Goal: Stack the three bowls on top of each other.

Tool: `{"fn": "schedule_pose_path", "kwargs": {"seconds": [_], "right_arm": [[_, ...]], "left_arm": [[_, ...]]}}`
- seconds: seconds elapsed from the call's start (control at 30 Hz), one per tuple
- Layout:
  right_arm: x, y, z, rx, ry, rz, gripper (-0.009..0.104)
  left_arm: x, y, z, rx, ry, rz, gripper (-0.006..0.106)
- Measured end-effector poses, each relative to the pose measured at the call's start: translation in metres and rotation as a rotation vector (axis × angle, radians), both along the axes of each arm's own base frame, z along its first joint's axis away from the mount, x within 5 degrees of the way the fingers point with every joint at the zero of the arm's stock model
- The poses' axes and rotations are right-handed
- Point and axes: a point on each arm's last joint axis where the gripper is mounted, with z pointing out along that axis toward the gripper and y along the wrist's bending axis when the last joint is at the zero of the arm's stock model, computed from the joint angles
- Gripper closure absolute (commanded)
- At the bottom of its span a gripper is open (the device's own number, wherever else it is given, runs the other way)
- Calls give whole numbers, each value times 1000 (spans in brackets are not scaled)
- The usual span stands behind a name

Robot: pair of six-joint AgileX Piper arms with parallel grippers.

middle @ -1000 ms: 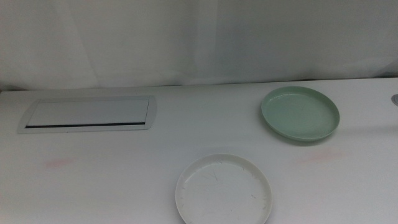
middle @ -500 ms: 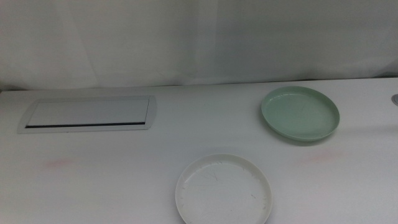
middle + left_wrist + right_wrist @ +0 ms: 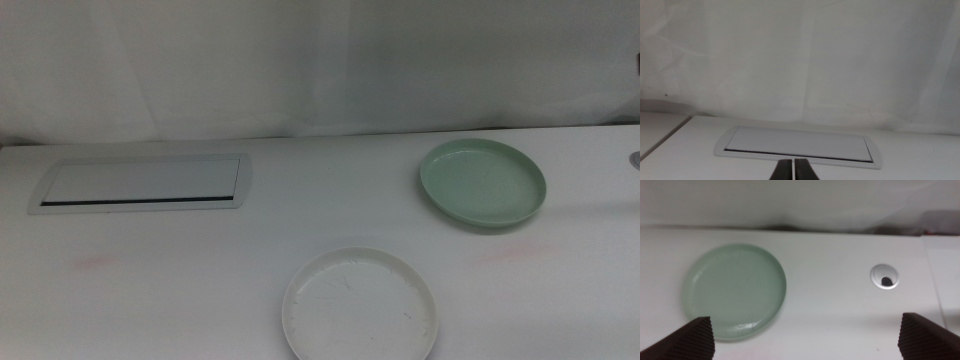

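White bowl [image 3: 360, 304]: on the desk [image 3: 200, 290], nearer the camera than the mint bowl, well apart from it.
Mint bowl [image 3: 483, 182]: on the desk, level with the white panel [image 3: 143, 183], far to its side.
Grey bowl: not visible.
Left hand [image 3: 793, 170]: jaws pressed together, empty, facing the panel.
Right hand [image 3: 810, 335]: spread wide, empty, high up to the right of the mint bowl, near a round desk grommet [image 3: 884, 276].
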Motion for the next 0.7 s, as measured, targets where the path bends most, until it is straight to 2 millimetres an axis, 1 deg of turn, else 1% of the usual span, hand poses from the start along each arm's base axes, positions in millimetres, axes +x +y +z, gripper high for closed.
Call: {"fn": "schedule_pose_path", "kwargs": {"seconds": [0.1,0.23,0.37,0.5,0.67,0.7], "right_arm": [[28,1,-12,-16,75,15,-8],[65,2,-37,-22,169,21,-8],[93,3,-63,-27,244,25,-8],[114,4,-94,-28,316,25,-8],[133,5,-143,-31,432,26,-8],[135,5,-150,-31,444,26,-8]], "left_arm": [[0,0,0,0,0,0,103],[0,0,0,0,0,0,103],[0,0,0,0,-1,0,103],[0,0,0,0,-2,0,103],[0,0,0,0,-3,0,103],[0,0,0,0,-3,0,103]]}}
